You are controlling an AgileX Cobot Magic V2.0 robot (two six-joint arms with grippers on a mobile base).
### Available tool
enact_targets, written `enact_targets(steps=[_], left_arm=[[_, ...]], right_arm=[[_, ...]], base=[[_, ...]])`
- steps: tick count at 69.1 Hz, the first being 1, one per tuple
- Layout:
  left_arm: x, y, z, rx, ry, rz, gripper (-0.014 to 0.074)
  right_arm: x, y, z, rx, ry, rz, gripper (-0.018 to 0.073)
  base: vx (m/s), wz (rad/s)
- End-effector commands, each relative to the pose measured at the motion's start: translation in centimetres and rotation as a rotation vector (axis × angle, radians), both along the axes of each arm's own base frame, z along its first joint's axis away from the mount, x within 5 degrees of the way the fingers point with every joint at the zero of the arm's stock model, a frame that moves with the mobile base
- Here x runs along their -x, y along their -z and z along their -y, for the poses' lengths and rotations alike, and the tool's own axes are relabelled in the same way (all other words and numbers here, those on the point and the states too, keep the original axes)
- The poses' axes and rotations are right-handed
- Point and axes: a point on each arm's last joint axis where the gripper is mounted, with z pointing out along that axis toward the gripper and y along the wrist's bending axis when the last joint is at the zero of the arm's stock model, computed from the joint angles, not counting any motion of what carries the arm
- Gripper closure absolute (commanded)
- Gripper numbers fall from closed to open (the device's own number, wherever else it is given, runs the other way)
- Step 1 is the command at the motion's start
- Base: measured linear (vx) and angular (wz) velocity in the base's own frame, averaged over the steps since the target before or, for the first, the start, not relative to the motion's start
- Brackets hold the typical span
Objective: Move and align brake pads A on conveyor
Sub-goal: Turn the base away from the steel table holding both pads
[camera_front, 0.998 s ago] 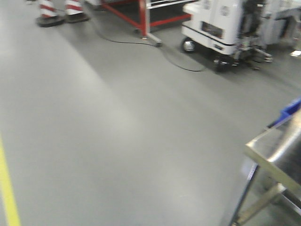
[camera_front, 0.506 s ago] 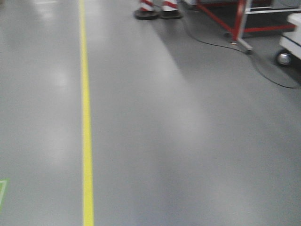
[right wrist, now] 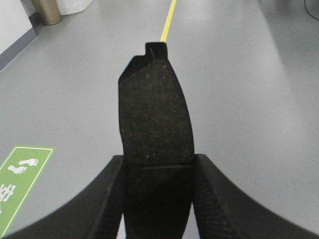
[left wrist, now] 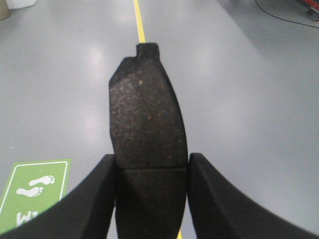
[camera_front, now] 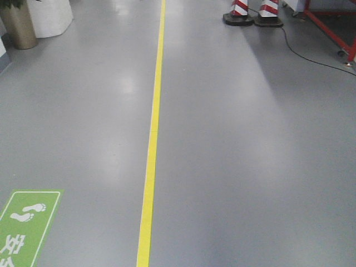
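A dark-grey brake pad (left wrist: 147, 114) with a speckled friction face and a groove across it is clamped in my left gripper (left wrist: 151, 167), sticking out forward above the grey floor. My right gripper (right wrist: 158, 167) is shut on a second brake pad (right wrist: 155, 114) of the same kind, held the same way. Each pad ends in a small tab at its far tip. The conveyor is out of view. Neither gripper shows in the front-facing view.
A yellow floor line (camera_front: 153, 133) runs away ahead. A green footprint sign (camera_front: 25, 222) lies at the lower left. Two red-and-white striped cones (camera_front: 253, 14) stand at the far right beside a red frame (camera_front: 334, 30) and a black cable (camera_front: 311, 55). A brass planter (camera_front: 19, 25) stands far left.
The front view has swung to the left: the steel table, white machine and most of the red frame left the picture, and the yellow line, green sign and planter came in.
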Motion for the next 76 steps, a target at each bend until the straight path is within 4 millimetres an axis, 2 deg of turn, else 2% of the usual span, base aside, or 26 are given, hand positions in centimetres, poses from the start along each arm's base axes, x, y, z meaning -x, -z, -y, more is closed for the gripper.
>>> enact_targets(steps=[1,37,76], left_arm=[[-0.44,-1.73,0.01,0.019,-0.007,0.116,0.0603],[-0.44,-1.73,0.01,0.019,-0.007,0.116,0.0603],[-0.44,-1.73,0.01,0.019,-0.007,0.116,0.0603]], right_arm=[[-0.27,-1.74,-0.01,-0.009,0.000,0.119,0.0566],[-0.27,-1.74,-0.01,-0.009,0.000,0.119,0.0566],[-0.27,-1.74,-0.01,-0.009,0.000,0.119,0.0566]], base=[[0.12,0.20],[0.26,0.12],[0.54,-0.10]])
